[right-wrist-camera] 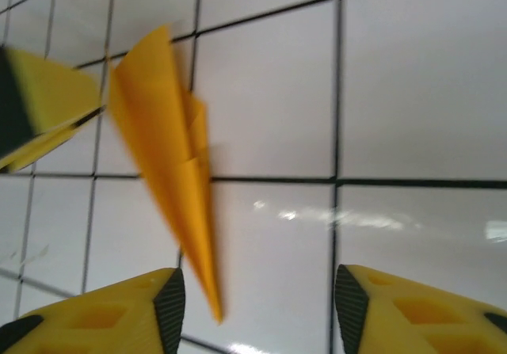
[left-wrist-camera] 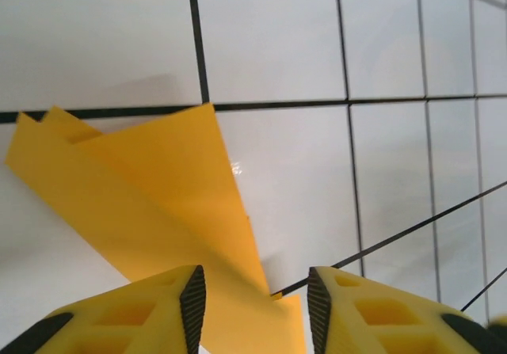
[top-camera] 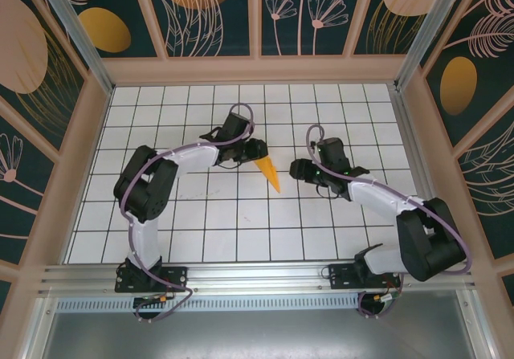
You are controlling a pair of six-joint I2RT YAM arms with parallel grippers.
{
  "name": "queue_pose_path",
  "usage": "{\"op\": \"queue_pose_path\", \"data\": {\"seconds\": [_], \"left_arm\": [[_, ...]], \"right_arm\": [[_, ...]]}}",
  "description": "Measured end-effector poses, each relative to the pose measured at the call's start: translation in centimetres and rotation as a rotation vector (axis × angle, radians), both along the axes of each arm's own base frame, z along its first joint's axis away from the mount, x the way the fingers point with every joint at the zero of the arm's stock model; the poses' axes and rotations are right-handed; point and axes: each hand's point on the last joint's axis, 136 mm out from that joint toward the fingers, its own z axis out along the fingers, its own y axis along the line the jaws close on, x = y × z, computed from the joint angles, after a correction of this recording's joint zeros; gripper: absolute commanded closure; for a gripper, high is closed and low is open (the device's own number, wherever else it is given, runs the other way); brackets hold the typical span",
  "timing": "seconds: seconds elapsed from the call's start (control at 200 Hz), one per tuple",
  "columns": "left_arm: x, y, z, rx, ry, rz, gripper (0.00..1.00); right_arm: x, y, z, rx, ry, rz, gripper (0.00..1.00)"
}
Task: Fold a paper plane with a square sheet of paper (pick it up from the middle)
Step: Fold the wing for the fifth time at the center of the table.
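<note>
Paper plane (top-camera: 271, 174): dart lies on table (top-camera: 201, 214), folding seemingly done.
Left gripper (left-wrist-camera: 255, 302): parted over it.
Right gripper (right-wrist-camera: 260, 306): parted, empty.

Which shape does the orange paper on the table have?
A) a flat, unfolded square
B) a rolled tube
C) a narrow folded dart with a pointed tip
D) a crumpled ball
C: the paper lies on the table folded into a narrow dart that tapers to a sharp tip, with creased layers along it.
</note>
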Motion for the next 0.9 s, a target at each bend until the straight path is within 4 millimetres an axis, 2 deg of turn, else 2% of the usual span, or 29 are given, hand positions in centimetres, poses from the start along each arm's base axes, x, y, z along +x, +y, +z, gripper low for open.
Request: {"op": "queue_pose_path", "data": {"seconds": [0.12,0.295,0.465,0.55,0.671,0.901], "left_arm": [[0.1,0.9,1.4,0.042,-0.035,0.044,0.52],[-0.9,1.5,0.5,0.156,-0.025,0.073,0.47],[-1.7,0.0,0.0,0.196,-0.015,0.046,0.38],[-1.3,-0.8,-0.3,0.204,-0.010,0.030,0.37],[-0.6,-1.2,-0.8,0.223,-0.004,0.026,0.41],[-1.3,0.0,-2.3,0.288,0.029,0.025,0.60]], "right_arm": [[1.3,-2.4,-0.1,-0.044,-0.020,-0.102,0.35],[2.3,-3.7,0.2,-0.072,-0.052,-0.165,0.32],[2.6,-4.2,0.0,-0.072,-0.067,-0.182,0.31],[2.2,-4.4,-0.6,-0.077,-0.055,-0.184,0.31],[2.1,-4.6,-0.9,-0.078,-0.049,-0.186,0.31],[2.1,-4.6,-0.8,-0.077,-0.051,-0.187,0.32]]}}
